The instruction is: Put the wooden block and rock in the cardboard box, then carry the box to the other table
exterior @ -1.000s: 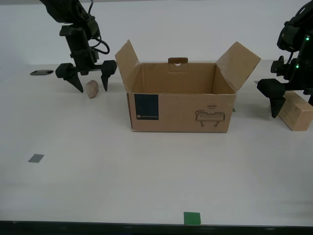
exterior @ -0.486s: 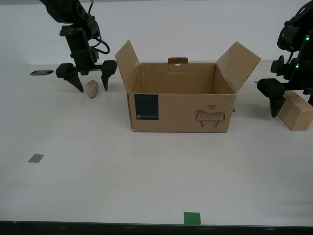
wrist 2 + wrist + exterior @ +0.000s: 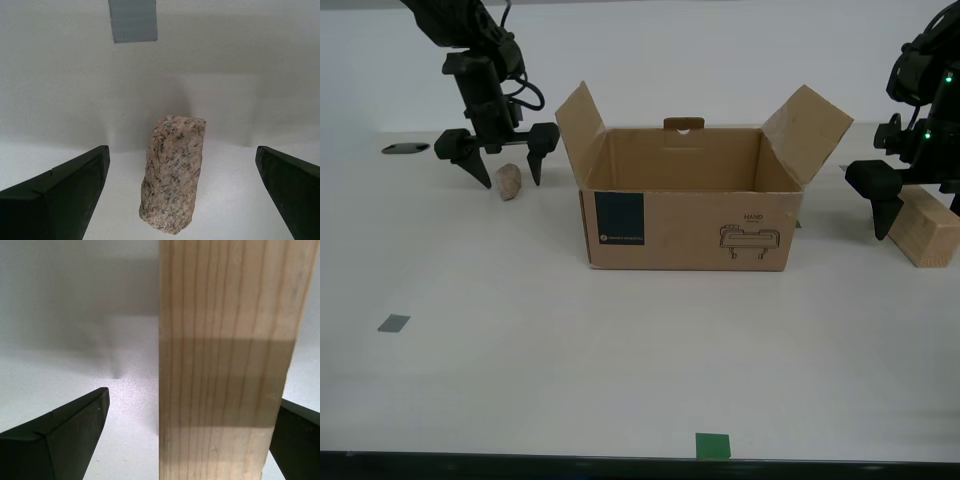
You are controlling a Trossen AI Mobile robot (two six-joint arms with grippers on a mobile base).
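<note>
The cardboard box stands open in the middle of the smooth tabletop, flaps up and nothing showing inside. At the exterior view's left lies the rock; my second gripper hangs open over it, one finger on each side, not touching. At the exterior view's right the wooden block rests on the table. My first gripper is open around it with gaps on both sides, and its far finger is hidden in the exterior view. The other table is out of view.
A grey square and a green square mark the tabletop toward the exterior view's near edge. A dark oval patch lies behind my second gripper. A grey tape piece sits beyond the rock.
</note>
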